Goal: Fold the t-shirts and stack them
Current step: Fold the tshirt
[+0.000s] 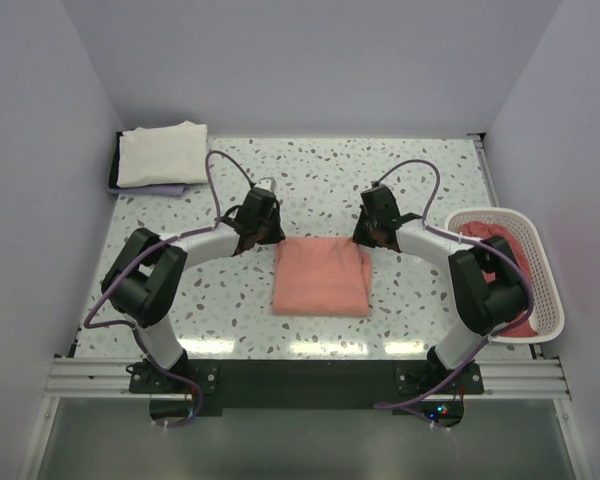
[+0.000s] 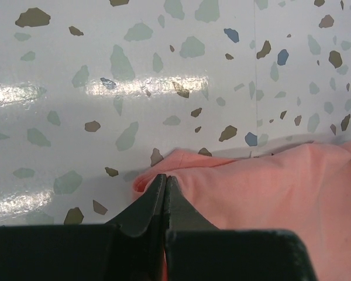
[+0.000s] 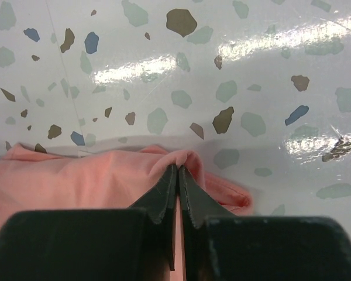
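Observation:
A salmon-pink t-shirt (image 1: 322,277) lies folded into a rectangle in the middle of the table. My left gripper (image 1: 268,238) is shut on its far left corner; the left wrist view shows the jaws (image 2: 165,178) pinched on pink cloth (image 2: 269,187). My right gripper (image 1: 368,236) is shut on the far right corner; the right wrist view shows a fold of cloth (image 3: 93,175) clamped between the jaws (image 3: 178,170). A cream-white t-shirt (image 1: 160,153) lies folded at the far left corner. Darker pink-red t-shirts (image 1: 495,240) sit in the basket.
A white lattice basket (image 1: 545,290) stands at the right edge beside my right arm. A dark cloth (image 1: 145,189) sticks out under the cream shirt. Walls close in the table on the left, far and right sides.

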Robot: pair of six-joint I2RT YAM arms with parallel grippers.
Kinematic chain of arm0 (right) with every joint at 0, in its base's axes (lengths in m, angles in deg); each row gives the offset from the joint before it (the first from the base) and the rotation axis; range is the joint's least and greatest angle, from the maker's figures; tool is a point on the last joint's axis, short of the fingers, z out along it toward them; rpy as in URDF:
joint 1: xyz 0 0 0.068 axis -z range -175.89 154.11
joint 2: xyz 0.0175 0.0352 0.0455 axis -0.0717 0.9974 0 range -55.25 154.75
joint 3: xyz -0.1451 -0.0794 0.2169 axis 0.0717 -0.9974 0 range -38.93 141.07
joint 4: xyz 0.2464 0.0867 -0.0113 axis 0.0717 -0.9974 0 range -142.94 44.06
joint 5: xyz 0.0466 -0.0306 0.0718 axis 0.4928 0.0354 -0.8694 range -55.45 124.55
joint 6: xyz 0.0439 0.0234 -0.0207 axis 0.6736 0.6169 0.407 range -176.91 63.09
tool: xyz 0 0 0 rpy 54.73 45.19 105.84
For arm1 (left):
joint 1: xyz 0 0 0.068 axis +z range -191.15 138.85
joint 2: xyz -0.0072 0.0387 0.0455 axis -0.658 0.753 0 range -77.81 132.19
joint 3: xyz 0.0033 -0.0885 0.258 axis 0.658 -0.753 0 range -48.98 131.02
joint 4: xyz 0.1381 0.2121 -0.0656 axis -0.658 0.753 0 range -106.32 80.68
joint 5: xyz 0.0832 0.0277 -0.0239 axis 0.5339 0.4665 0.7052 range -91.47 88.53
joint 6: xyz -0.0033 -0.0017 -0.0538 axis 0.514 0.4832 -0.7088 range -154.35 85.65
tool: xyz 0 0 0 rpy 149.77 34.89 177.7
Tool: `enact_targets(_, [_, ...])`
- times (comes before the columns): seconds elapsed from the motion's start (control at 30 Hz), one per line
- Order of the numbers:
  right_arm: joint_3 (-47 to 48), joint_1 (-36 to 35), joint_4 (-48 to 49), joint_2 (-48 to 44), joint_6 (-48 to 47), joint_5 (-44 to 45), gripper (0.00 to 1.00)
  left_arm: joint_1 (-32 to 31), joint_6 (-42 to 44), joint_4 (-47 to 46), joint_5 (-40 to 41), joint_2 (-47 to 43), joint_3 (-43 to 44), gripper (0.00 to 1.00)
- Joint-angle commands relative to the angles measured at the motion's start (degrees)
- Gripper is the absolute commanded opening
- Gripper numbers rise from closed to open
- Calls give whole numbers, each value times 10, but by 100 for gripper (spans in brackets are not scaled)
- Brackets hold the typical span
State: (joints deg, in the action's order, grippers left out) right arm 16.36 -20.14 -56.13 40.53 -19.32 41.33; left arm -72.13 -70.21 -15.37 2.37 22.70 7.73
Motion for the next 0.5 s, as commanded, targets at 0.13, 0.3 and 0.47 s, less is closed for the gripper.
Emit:
enact_targets(0.13, [13, 2, -5, -39, -3, 50, 0, 16, 12, -10, -3, -36, 15, 0])
enact_targets(0.3, [3, 3, -23, -65, -9, 72, 0, 27, 15, 22, -8, -52, 23, 0])
enact_targets(0.47, [0, 9, -25, -68, -11, 74, 0, 46, 16, 35, -25, -53, 24, 0])
